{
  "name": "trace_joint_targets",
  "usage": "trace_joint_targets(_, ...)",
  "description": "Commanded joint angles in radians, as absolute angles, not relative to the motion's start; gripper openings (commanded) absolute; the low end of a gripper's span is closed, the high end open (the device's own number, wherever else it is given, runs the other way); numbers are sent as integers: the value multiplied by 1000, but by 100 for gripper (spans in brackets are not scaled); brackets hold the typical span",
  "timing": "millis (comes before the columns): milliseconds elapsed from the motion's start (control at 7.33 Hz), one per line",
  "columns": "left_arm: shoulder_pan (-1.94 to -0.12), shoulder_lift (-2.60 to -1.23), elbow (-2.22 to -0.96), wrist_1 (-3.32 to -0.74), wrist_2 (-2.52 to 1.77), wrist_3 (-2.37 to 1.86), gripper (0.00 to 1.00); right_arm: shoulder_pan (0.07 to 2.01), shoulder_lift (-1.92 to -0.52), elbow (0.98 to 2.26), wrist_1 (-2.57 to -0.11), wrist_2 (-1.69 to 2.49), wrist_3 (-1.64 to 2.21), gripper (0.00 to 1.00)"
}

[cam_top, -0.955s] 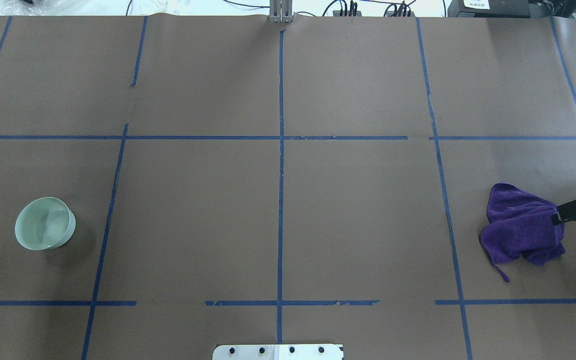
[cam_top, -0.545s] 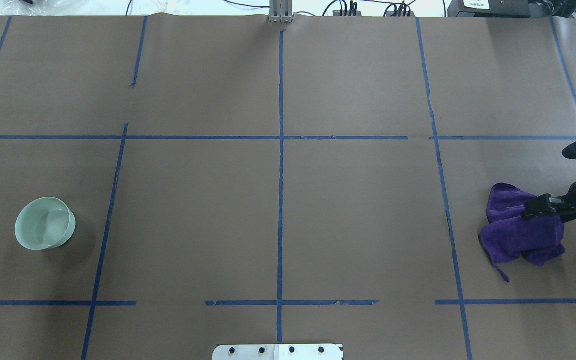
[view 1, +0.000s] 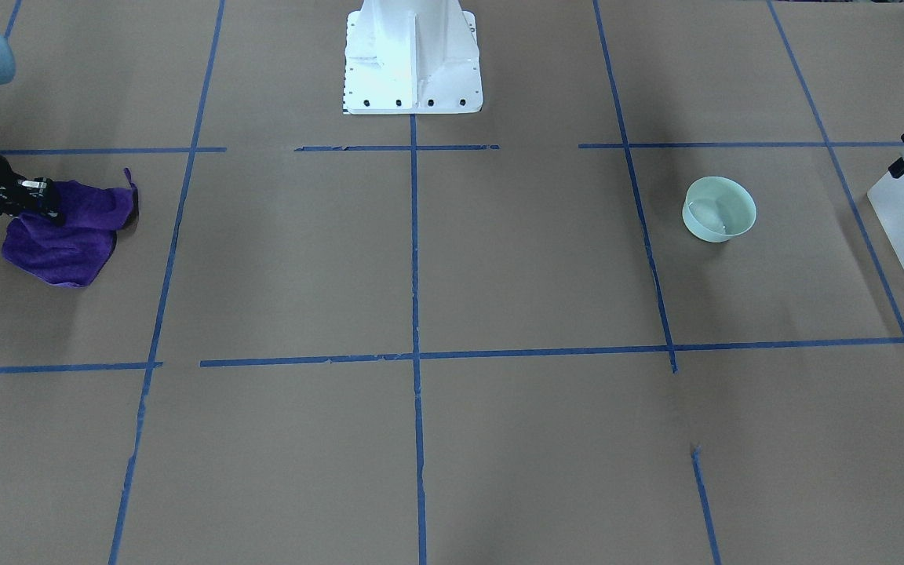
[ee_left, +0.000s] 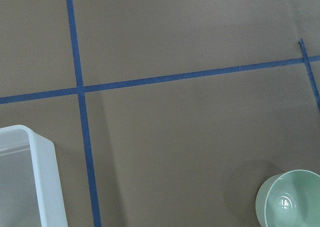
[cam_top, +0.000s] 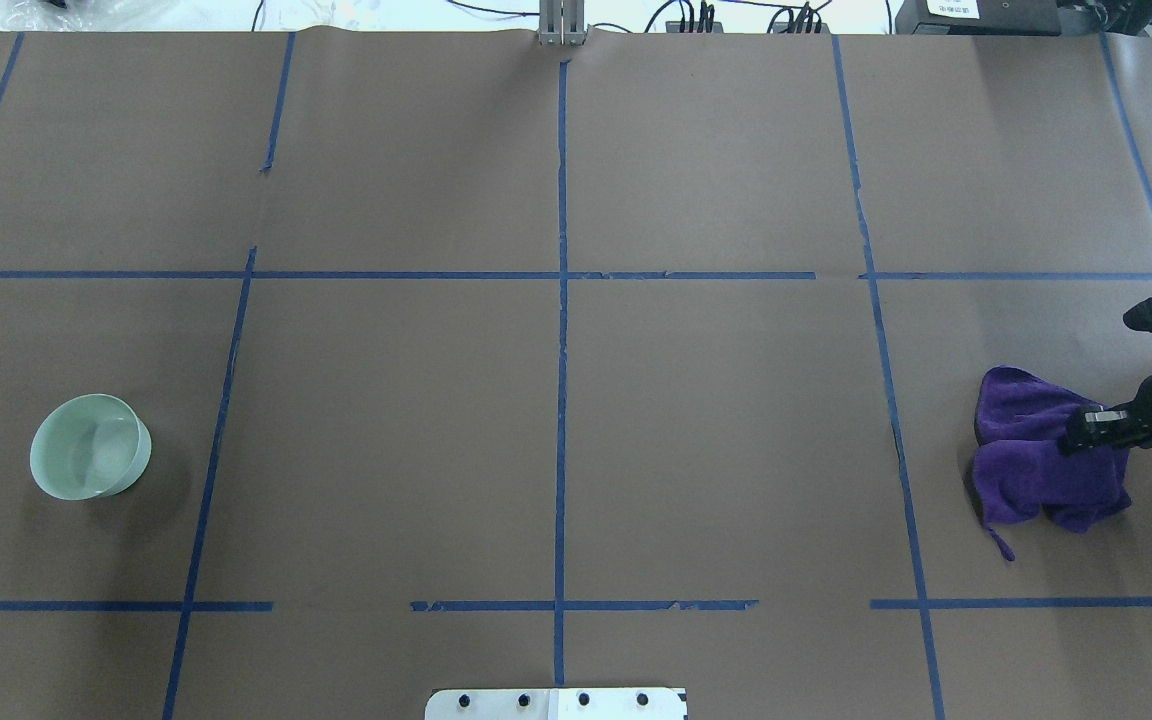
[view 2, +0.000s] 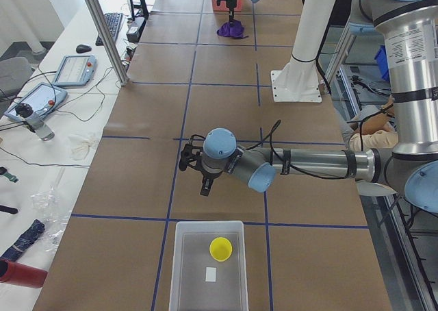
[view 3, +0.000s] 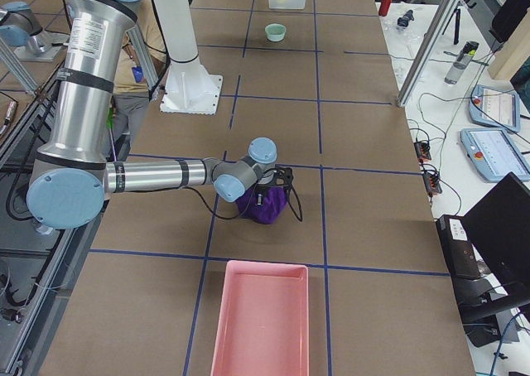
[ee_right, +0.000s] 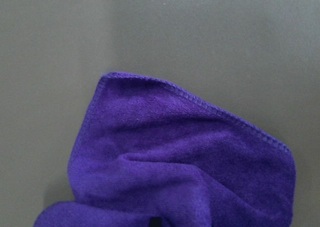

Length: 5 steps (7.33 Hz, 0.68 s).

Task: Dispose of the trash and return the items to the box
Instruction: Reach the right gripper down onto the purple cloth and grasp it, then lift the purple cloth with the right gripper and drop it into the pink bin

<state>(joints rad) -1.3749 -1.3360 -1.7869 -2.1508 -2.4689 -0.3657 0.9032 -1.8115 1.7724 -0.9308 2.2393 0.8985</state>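
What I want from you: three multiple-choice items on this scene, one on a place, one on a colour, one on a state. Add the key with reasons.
1. Where is the yellow cup? A on bare paper; B in the white bin; C in a tool.
2. The cloth at the right tool is: A purple; B red; C yellow.
3. The mint bowl stands: A upside down; B on its side; C upright.
Key: B, the left-end view shows it on the bin's floor; A, the overhead view shows purple; C, its open mouth faces up.
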Motion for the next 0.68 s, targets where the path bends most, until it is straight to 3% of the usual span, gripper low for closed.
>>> trace_joint_targets(0, -1281, -1335, -1786, -2276, -2473, -507, 100, 929, -1857, 1857, -937, 2269, 896, 0)
trace_joint_targets(273, -1273, -1335, -1789, -2283, -2473, -520, 100, 1163, -1937, 2023, -940, 2376, 882, 0)
trace_joint_targets(545, -1266, -1335, -1789, -2283, -2468, -522, 100, 1367, -1962, 2025, -952, 2434, 731, 0)
